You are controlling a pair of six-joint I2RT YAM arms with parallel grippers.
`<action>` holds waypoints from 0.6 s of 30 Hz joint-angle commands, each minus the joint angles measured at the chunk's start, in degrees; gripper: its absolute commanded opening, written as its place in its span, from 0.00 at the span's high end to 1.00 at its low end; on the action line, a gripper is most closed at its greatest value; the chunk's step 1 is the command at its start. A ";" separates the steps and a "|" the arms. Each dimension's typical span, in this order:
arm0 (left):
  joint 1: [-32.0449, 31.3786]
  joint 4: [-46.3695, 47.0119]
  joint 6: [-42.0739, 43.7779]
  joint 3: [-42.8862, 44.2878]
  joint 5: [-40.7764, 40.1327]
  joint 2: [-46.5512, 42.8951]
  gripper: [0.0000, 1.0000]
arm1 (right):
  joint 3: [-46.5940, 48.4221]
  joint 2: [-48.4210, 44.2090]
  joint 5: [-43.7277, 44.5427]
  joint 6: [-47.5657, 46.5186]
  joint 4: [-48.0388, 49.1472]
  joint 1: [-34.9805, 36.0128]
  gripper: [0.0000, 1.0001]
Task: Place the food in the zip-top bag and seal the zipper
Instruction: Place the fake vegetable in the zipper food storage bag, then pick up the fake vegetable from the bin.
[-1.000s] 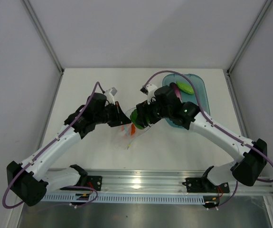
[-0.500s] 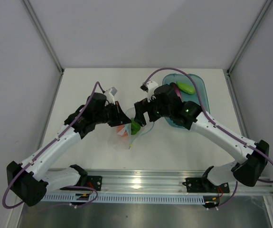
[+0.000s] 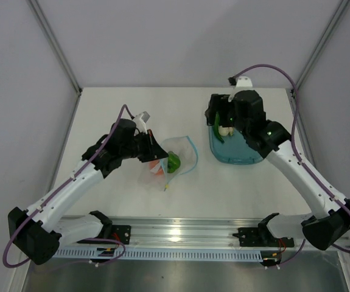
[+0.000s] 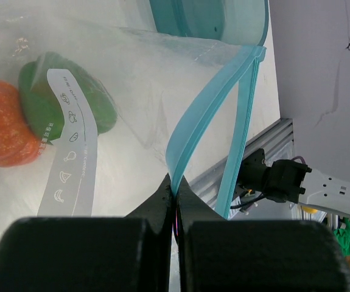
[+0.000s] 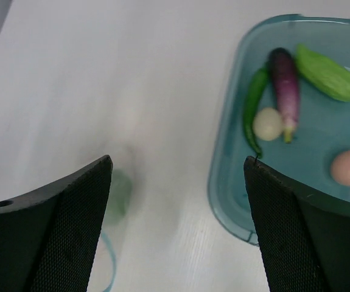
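Where the bag sits: I see the small clear crinkly zip-top bag (image 3: pixel 184 149) lying on the white table (image 3: pixel 120 109), left of centre and apart from the tray, with its mouth turned toward the tray side.
Zipper: the thin light blue zipper (image 4: pixel 205 115) runs along that mouth; its two strips stand apart in my left wrist view, so the bag is unsealed.
Left gripper: my left gripper (image 4: pixel 176 193) has its fingers pressed together on the near end of the zipper, pinching the bag's edge.
Food in the bag: a rounded green toy piece (image 4: pixel 33 97) and a plump orange toy piece (image 4: pixel 1 125) lie inside, touching each other, far from the mouth.
Label: a white printed label strip (image 4: pixel 77 158) on the bag's wall crosses over the green piece.
Tray: the translucent blue oval tray (image 5: pixel 223 176) rests on the right half of the table.
Food in the tray: a dark purple toy eggplant (image 5: pixel 284 85), a slender dark green pepper (image 5: pixel 252 109) just beside it, a small white round piece (image 5: pixel 268 123) touching both, a pale green ridged piece (image 5: pixel 329 73) and a pinkish round piece (image 5: pixel 349 167) set apart.
Right gripper: my right gripper (image 5: pixel 178 164) hangs above the tray's left edge with its fingers spread wide and nothing between them.
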 commanded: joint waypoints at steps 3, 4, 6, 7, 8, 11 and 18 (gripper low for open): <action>0.37 0.91 0.87 0.55 -0.64 -2.07 0.99 | -0.86 2.00 4.66 5.29 3.17 -11.00 0.11; 0.28 0.83 0.87 0.64 -0.38 -2.07 0.99 | -1.21 3.22 4.92 5.73 3.26 -12.07 0.11; 0.37 0.83 0.96 0.38 -0.46 -2.16 0.99 | -1.47 4.72 6.85 7.75 3.09 -15.13 0.11; 0.37 0.83 1.04 0.38 -0.46 -2.08 0.99 | -1.73 5.51 7.90 8.63 3.00 -16.11 0.10; 0.28 0.91 0.96 0.38 -0.46 -2.16 0.99 | -1.65 7.52 8.52 9.68 2.56 -16.99 0.10; 0.37 1.09 1.04 0.20 -0.29 -1.90 0.99 | -1.47 12.18 9.93 11.36 0.10 -20.60 0.08; 0.37 1.71 0.96 -0.32 0.06 -1.29 1.00 | -2.70 21.76 13.80 12.59 -1.75 -22.80 0.06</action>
